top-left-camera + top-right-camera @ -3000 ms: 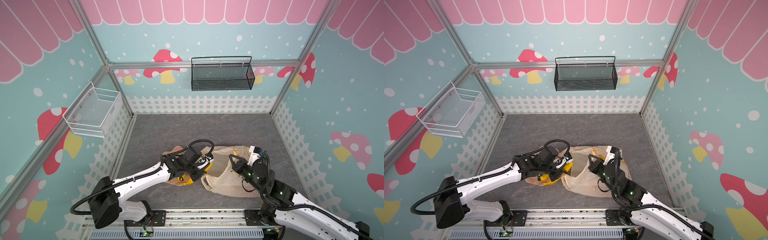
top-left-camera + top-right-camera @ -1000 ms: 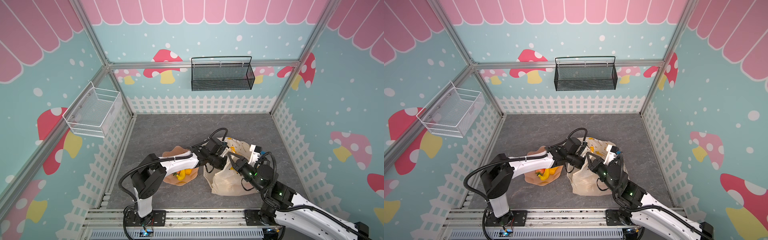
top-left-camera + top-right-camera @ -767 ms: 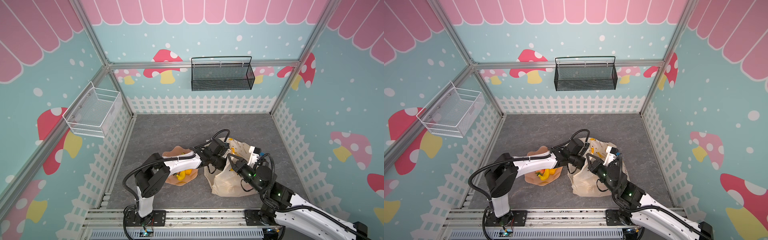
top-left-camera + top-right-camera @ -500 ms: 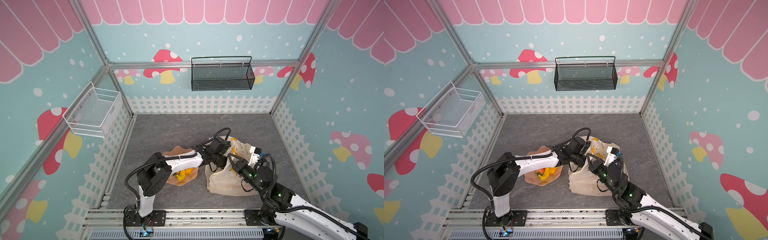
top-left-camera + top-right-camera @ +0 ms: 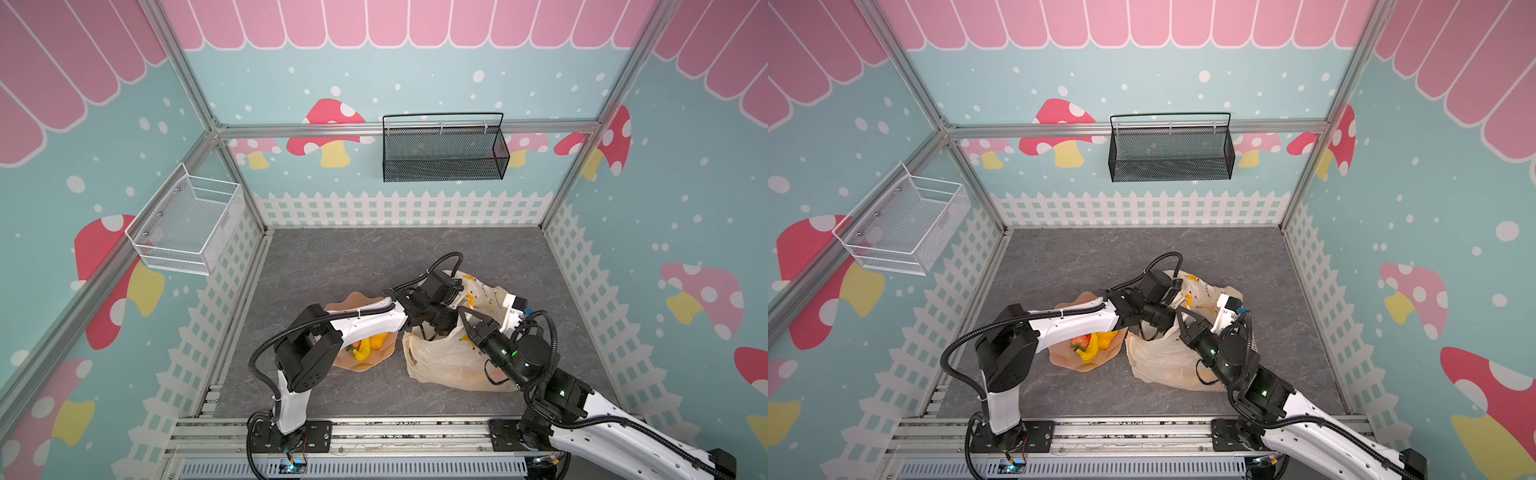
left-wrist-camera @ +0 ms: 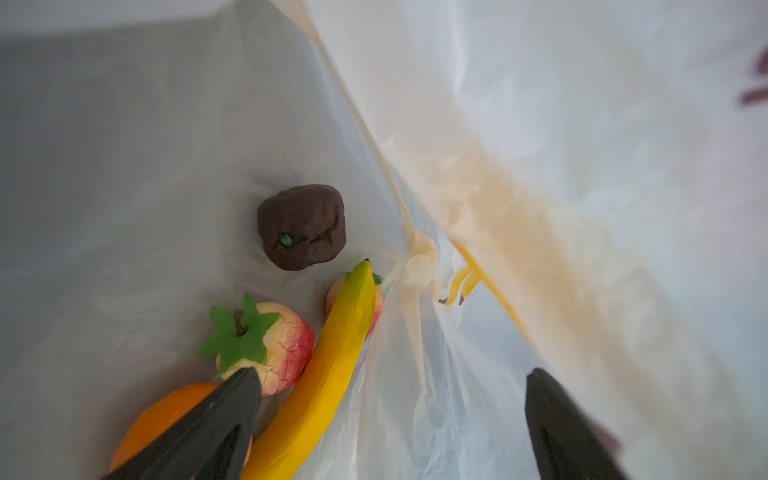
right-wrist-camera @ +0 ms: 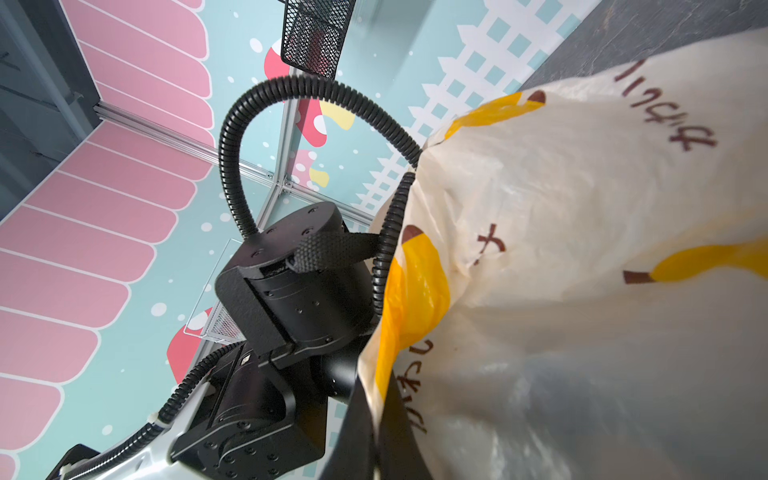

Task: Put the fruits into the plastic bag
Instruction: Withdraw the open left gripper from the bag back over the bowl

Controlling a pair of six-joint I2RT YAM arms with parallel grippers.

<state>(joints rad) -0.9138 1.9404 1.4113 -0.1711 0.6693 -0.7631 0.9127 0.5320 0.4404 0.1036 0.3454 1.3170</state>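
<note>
Bag [image 5: 449, 361] on bench [image 5: 332, 266], rim pinched in closed right claw [image 5: 464, 313], mouth held up. Left claw [image 6: 392, 374] spread wide inside, empty, above banana [image 6: 328, 365] and other fruits [image 6: 270, 349]. We should back straight out without snagging it; more wait on plate [image 5: 361, 365].

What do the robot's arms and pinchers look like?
The left arm and right arm have smooth white links between chunky black joints. Ribbed black cables loop along them. Tiny green lights glow on the right one. The left gripper has dark, pointed fingers.
</note>
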